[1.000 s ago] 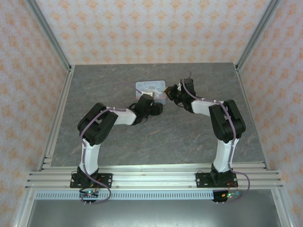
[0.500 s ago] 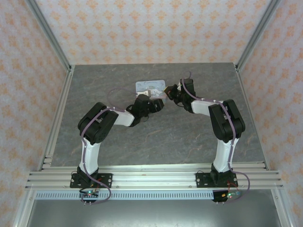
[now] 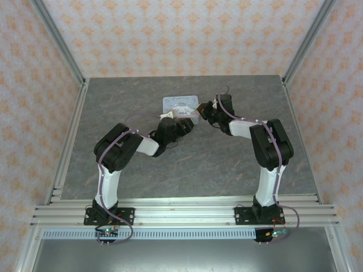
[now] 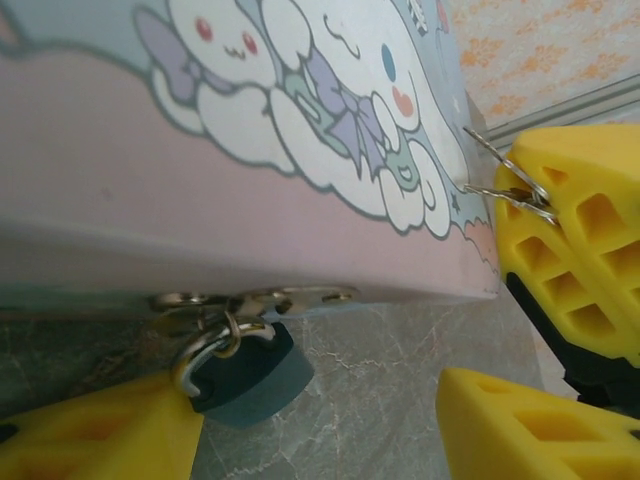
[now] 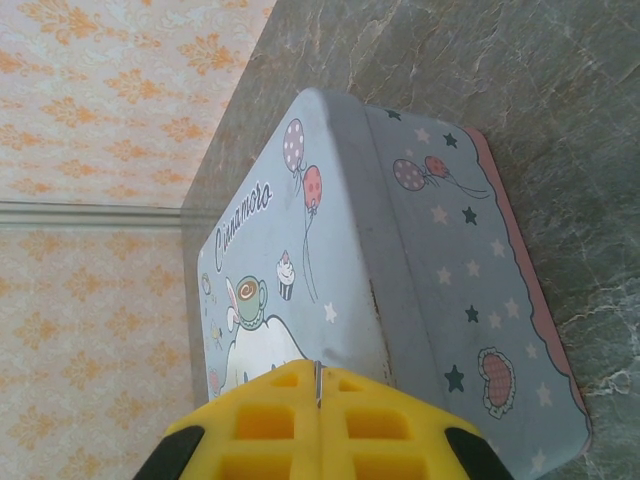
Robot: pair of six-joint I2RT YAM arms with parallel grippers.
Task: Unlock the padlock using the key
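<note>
Close spread left gripper (image 4: 310, 430) on padlock (image 4: 250, 375) — hanging from hasp (image 4: 290, 297) of tin (image 4: 200, 230), touching one finger (image 4: 90, 435) — to steady it, then guide in key (image 5: 318, 380), pinched in right gripper (image 5: 318, 405).

The top camera sits high behind the near edge of the counter (image 3: 187, 164), looking down and forward over all of it from afar. The left wrist camera lies low, pressed close to the side of the cartoon tin (image 4: 200, 180). The right wrist camera looks closely across that tin's lid toward the wall (image 5: 100, 100). All three views share the tin.
</note>
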